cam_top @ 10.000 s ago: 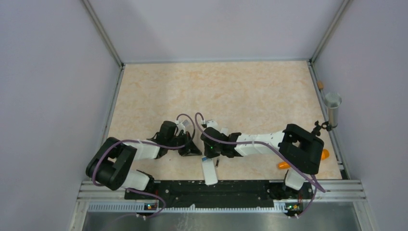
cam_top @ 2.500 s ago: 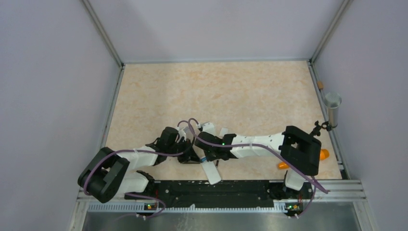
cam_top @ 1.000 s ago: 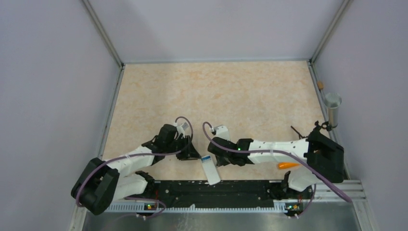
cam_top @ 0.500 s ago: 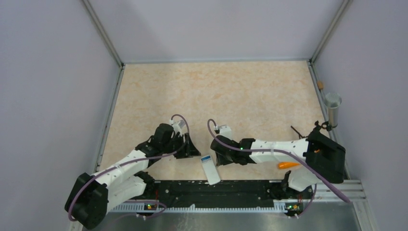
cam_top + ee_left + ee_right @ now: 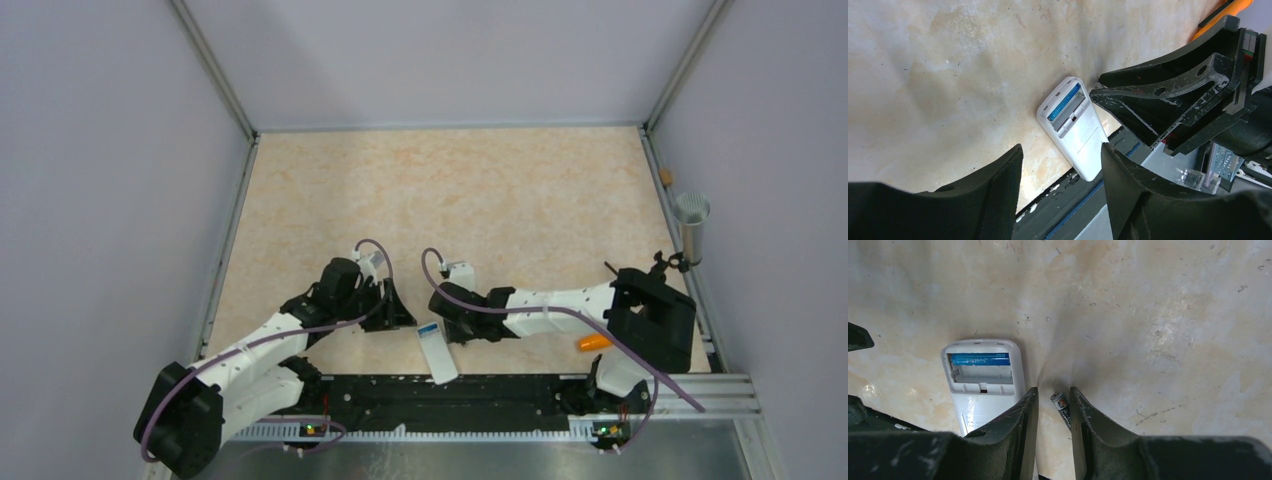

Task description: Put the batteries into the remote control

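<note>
The white remote control (image 5: pixel 438 356) lies back up by the table's front edge, its battery bay uncovered. A blue battery (image 5: pixel 979 359) sits in the bay's far slot; the near slot is bare. In the left wrist view the remote control (image 5: pixel 1075 132) lies just beyond my left gripper (image 5: pixel 1060 147), which is open and holds nothing. A dark battery (image 5: pixel 1062 407) lies on the table right of the remote. My right gripper (image 5: pixel 1054 390) straddles it, open narrowly, with a gap on the left side. From above, the right gripper (image 5: pixel 449 328) hides that battery.
An orange tapered object (image 5: pixel 595 342) lies near the right arm's base. A metal cup (image 5: pixel 691 222) stands by the right wall. The black rail (image 5: pixel 450 390) runs along the front edge, right under the remote's near end.
My left gripper has opened and risen a little. The right gripper's fingers have opened around the dark battery.
</note>
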{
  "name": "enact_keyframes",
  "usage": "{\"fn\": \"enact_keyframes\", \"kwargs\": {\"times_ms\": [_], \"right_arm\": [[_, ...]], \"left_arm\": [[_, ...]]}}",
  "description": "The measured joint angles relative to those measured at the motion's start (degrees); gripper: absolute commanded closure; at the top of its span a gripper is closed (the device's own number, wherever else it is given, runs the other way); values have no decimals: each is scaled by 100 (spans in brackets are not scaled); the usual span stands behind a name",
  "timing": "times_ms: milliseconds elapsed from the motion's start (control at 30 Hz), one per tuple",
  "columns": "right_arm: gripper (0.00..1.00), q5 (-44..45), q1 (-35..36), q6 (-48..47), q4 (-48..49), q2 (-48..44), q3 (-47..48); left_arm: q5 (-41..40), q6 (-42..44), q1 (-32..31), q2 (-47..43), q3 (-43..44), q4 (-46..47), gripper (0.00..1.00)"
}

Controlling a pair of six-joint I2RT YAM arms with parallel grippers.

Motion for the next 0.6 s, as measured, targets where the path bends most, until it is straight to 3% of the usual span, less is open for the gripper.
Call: {"fn": "enact_keyframes", "kwargs": {"times_ms": [333, 600], "right_arm": [[71, 37, 0, -50, -35, 52, 50], [70, -4, 0, -608, -138, -74, -33]], "left_arm": [[48, -2, 0, 0, 0, 2, 40], [111, -7, 0, 0, 0, 26, 40]]}}
